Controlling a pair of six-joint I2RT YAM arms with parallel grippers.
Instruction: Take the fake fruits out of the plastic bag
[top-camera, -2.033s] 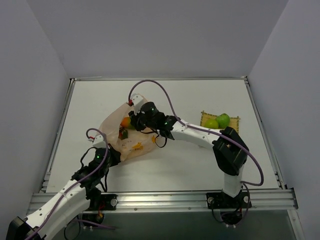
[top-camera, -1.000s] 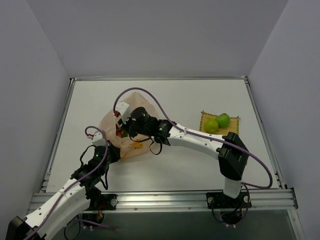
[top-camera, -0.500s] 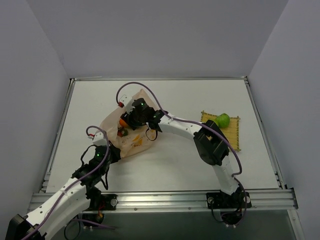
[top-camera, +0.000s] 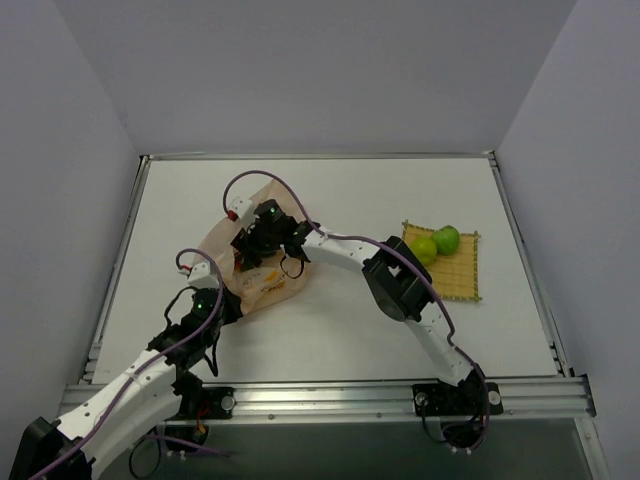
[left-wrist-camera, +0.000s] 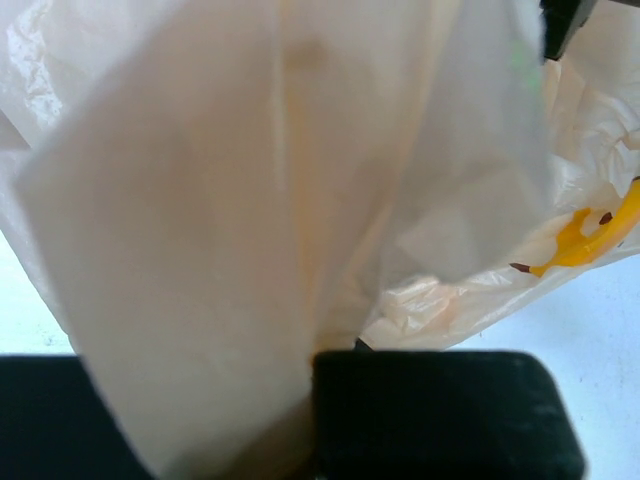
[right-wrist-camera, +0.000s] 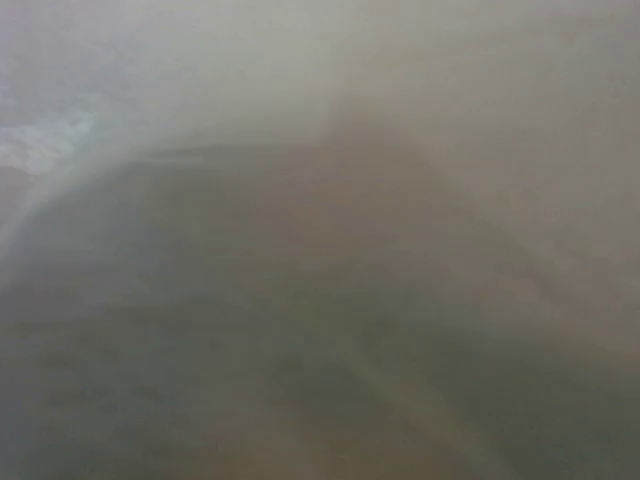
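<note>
Now the left claw (left-wrist-camera: 295, 430) is clamped on the near edge of the plastic bag (left-wrist-camera: 250, 200). The right claw (top-camera: 247, 248) is buried inside the bag, and I cannot tell its grip. Two green fruits (top-camera: 447, 239) sit on a mat (top-camera: 460, 282) on the counter (top-camera: 350, 195), well right of the bag.

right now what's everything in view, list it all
green fruits: two, light green, side by side on the mat
mat: one, yellow, square, right side of the table
plastic bag: one, pale peach with orange marks, crumpled at left centre; contents too unclear to name
table: one, white, inside pale walls
left gripper: one, black, pinching the bag's near edge
right gripper: one, black, reaching into the bag; its camera shows only blurred film, so the jaws cannot be read
</note>
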